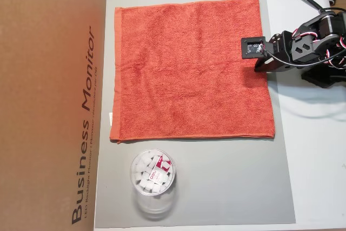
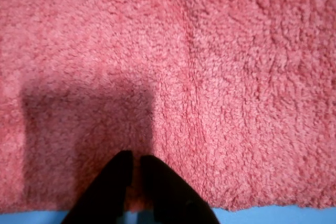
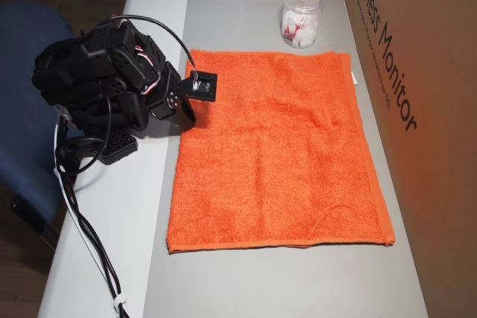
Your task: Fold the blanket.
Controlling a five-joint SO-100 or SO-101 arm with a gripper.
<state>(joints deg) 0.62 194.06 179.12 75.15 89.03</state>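
The blanket (image 1: 189, 68) is an orange-red terry towel lying flat and folded in half on a grey mat (image 1: 227, 187); both overhead views show it whole (image 3: 276, 154). A small white tag (image 1: 110, 117) sits on its left hem. My gripper (image 1: 259, 67) hangs over the blanket's right edge in an overhead view, and over its left edge (image 3: 188, 118) in the other. In the wrist view the two black fingers (image 2: 113, 182) stand almost together just above the pile (image 2: 220, 77), near the hem, with only a thin slit between them and no cloth pinched.
A clear plastic jar (image 1: 153, 179) with white pieces stands on the mat by the blanket's corner, also seen in the other overhead view (image 3: 302, 13). A brown cardboard box (image 1: 48, 101) walls off the side opposite the arm. Cables (image 3: 89, 236) trail from the arm's base.
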